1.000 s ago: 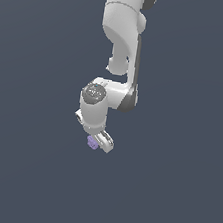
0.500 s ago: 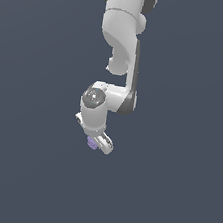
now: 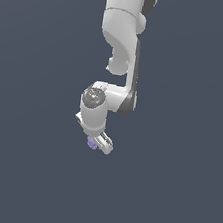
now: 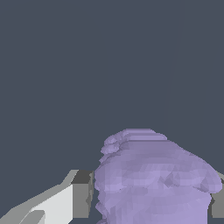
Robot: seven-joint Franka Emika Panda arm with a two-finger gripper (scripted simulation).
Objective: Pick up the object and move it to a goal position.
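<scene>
The object [image 3: 92, 143] is a small lavender bumpy chunk held between the fingers of my white gripper [image 3: 97, 144] in the exterior view. The arm hangs down from above with the gripper at its lower end. In the wrist view the object [image 4: 153, 179] fills the space between the two fingertips [image 4: 81, 194], pressed against both. The gripper is shut on it. No goal marker shows in either view.
A plain dark grey-blue background [image 3: 172, 193] surrounds the arm in both views. The white arm links [image 3: 122, 34] rise above the gripper.
The gripper has shifted slightly, with the wrist moving a little down, while the lavender object has stayed in nearly the same place. The grip on the object is new.
</scene>
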